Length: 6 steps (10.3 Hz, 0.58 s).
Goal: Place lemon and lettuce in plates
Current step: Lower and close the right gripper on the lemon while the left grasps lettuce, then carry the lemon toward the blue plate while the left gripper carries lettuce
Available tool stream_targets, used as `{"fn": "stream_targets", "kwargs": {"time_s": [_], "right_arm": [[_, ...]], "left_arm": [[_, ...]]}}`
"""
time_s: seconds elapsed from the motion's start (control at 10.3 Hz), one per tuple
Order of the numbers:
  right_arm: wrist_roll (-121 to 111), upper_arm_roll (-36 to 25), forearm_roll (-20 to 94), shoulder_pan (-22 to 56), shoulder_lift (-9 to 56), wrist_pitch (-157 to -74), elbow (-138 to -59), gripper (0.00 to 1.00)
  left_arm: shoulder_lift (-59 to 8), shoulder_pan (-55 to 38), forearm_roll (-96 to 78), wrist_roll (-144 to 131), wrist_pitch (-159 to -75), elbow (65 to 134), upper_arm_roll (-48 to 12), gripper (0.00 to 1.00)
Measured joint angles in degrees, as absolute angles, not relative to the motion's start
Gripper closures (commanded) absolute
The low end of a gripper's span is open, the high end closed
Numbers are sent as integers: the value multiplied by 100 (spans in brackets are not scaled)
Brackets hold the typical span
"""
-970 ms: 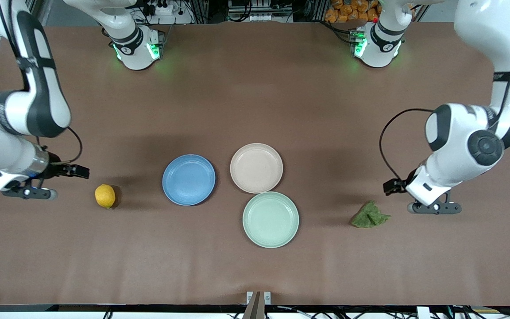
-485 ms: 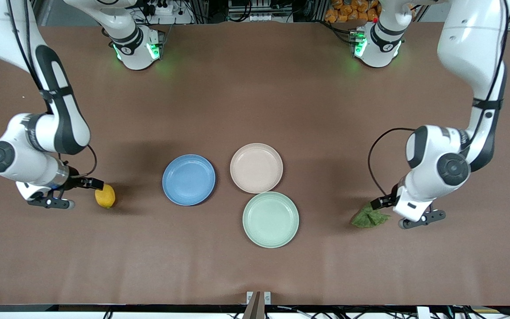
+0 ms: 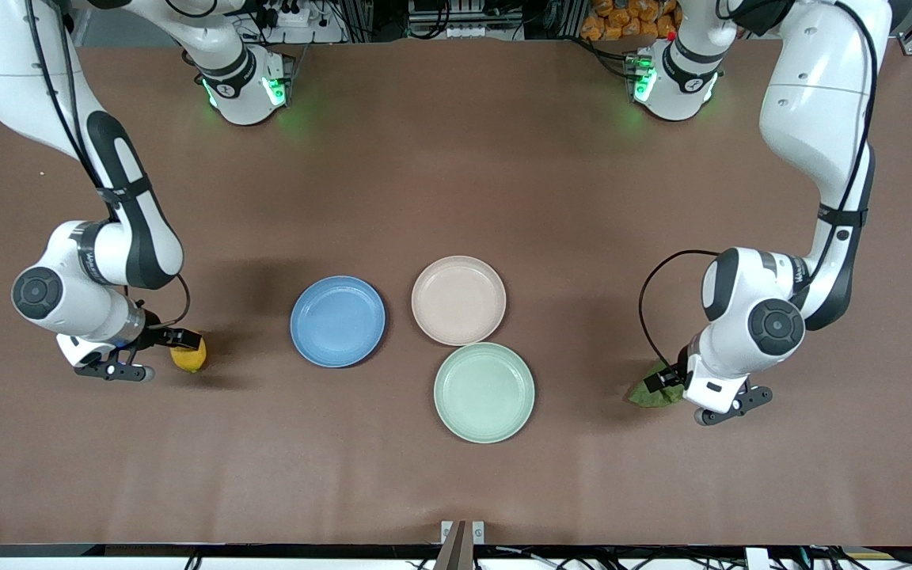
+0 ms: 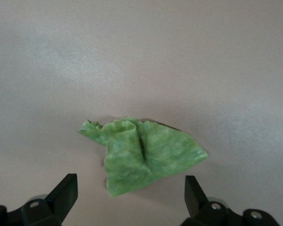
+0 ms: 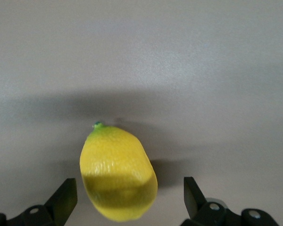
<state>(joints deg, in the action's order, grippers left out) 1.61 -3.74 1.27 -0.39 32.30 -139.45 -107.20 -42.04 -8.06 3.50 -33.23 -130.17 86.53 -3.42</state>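
The yellow lemon (image 3: pixel 191 358) lies on the table at the right arm's end, beside the blue plate (image 3: pixel 337 321). My right gripper (image 3: pixel 173 348) is low over it and open. In the right wrist view the lemon (image 5: pixel 118 172) sits partly between the two fingertips of the gripper (image 5: pixel 129 200), with gaps on both sides. The green lettuce (image 3: pixel 646 394) lies at the left arm's end. My left gripper (image 3: pixel 671 381) is low over its edge, open and empty (image 4: pixel 130 190), and the leaf (image 4: pixel 146 155) lies just ahead of the fingertips. The beige-pink plate (image 3: pixel 458 300) is empty.
A pale mint-green plate (image 3: pixel 484 392) touches the beige-pink plate and lies nearer the front camera. The three plates cluster at the table's middle. Brown table surface (image 3: pixel 456 158) stretches toward the robots' bases.
Both arms have swung in and come down: the right gripper from beside the lemon to over it, the left gripper onto the lettuce's edge. The lemon, lettuce and plates have not moved.
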Motion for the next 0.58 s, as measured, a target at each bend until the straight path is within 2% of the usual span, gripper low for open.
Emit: {"fn": "stream_targets", "kwargs": {"time_s": [0.58], "right_arm": [[161, -290, 130, -40, 3676, -14744, -10811, 1]], "left_arm": [[-4692, -825, 400, -3326, -13468, 8420, -345, 0]]}}
